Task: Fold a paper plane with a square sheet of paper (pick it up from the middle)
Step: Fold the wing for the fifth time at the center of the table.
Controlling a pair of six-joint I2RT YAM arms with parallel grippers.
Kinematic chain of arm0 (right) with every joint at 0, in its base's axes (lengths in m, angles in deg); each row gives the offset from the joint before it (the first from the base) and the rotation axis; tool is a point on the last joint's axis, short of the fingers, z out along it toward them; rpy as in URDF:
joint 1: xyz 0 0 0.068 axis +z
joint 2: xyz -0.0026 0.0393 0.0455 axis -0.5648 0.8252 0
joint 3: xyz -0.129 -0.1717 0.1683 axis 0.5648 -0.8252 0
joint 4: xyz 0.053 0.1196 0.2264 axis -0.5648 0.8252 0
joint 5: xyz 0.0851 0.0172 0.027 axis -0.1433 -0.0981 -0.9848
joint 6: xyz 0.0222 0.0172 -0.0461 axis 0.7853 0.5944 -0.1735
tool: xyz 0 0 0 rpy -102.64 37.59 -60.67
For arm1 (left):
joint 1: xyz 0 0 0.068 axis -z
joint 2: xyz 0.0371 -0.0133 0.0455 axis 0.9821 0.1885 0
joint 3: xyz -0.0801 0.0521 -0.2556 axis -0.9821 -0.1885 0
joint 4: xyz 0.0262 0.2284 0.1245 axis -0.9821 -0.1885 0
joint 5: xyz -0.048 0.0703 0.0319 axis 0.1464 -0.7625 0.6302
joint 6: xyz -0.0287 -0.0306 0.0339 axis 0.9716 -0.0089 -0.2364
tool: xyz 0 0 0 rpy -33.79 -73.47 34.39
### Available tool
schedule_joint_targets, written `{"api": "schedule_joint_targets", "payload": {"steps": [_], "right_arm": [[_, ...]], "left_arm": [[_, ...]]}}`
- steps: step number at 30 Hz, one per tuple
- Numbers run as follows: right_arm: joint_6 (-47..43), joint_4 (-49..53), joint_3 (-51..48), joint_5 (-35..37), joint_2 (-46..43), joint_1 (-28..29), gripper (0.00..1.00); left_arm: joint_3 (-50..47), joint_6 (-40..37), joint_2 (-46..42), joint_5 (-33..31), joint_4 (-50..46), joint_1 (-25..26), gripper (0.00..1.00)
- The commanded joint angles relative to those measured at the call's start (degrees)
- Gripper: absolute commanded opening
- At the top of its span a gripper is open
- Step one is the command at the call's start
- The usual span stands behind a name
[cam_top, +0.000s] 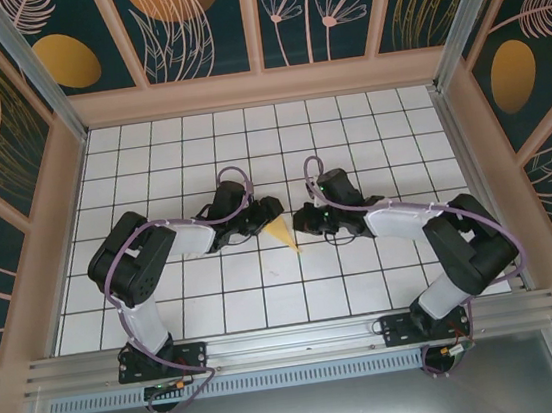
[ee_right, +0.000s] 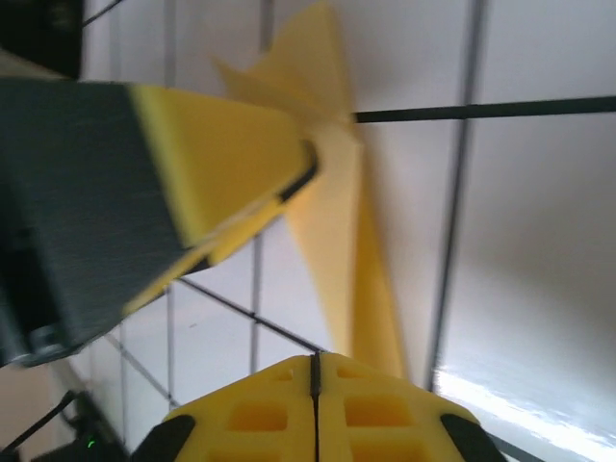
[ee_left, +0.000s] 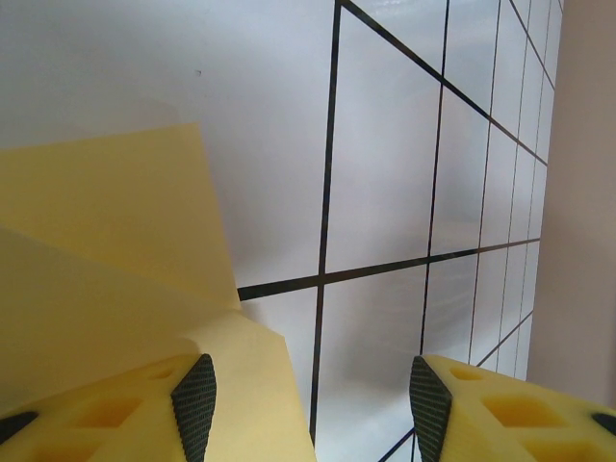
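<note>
Right wrist blurred, right jaws closed, paper plane (ee_right: 337, 250) partly hidden, left jaws apart, empty

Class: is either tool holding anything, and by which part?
The left tool stands open, gripping nothing; the folded yellow paper lies by one finger. The right tool is shut close to the paper; whether it pinches it cannot be told.

bright, even light; the right wrist view is blurred, with glare on the tiled table (ee_right: 520, 395).
</note>
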Motion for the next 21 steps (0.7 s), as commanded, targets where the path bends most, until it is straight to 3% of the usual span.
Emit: {"api": "schedule_joint_targets", "payload": {"steps": [1,3,21], "right_arm": [[3.76,-10.42,-1.73,-9.58,1.38,0.26,0.03],[3.91,-10.70,-0.79,-11.93,3.46,0.51,0.00],[-0.59,-1.33,2.58,-5.25,11.35,1.93,0.00]], "left_arm": [[-1.03,-2.39,1.75,-4.12,-8.84,-0.65,0.59],[-0.83,-2.46,2.00,-4.02,-9.10,-0.60,0.59],[-0.39,-2.62,2.10,-4.29,-9.98,-0.60,0.59]]}}
